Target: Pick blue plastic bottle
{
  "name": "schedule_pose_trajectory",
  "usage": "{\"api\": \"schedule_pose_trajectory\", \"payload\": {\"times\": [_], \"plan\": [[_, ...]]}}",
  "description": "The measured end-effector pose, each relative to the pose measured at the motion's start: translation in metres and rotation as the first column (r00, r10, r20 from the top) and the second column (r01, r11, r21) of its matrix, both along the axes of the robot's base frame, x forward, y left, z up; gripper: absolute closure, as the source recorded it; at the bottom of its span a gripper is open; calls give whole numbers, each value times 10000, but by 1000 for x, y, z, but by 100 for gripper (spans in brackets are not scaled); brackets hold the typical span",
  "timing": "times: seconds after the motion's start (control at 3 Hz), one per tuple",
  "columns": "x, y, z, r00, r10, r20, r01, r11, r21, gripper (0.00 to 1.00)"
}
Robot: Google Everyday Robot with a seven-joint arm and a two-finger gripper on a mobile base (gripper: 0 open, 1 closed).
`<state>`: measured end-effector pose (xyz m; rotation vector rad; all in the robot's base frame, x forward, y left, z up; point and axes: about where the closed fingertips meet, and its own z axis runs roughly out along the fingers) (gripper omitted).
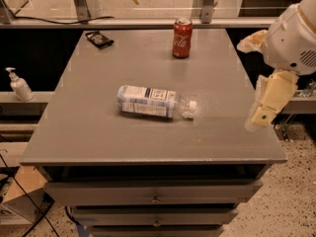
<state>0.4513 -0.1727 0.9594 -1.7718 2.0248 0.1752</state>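
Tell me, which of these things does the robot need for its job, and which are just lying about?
For the job:
blue plastic bottle, on its side in the middle of the table
pincer, beside the table's right edge

Just lying about:
red soda can, upright at the back
dark packet, far-left corner
white pump dispenser, on the ledge to the left

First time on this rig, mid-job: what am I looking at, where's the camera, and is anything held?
One camera looks down on a grey table. The white machinery at right is the robot's arm; its pincer hangs beside the table's right edge, touching nothing. The blue plastic bottle lies on its side mid-table, cap pointing right, not held. A red soda can stands upright at the far edge, a small dark object lies in the far left corner, a pump dispenser stands on a ledge to the left.
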Motion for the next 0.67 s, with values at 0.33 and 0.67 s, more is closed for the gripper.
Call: {"api": "schedule_pose_trajectory", "payload": {"times": [0.33,0.67], "plan": [[5,27,-14,9967,769,-247,-746,9937,842,0],[11,46,-27,9922,1152,-479,-1077,9845,1384,0]]}}
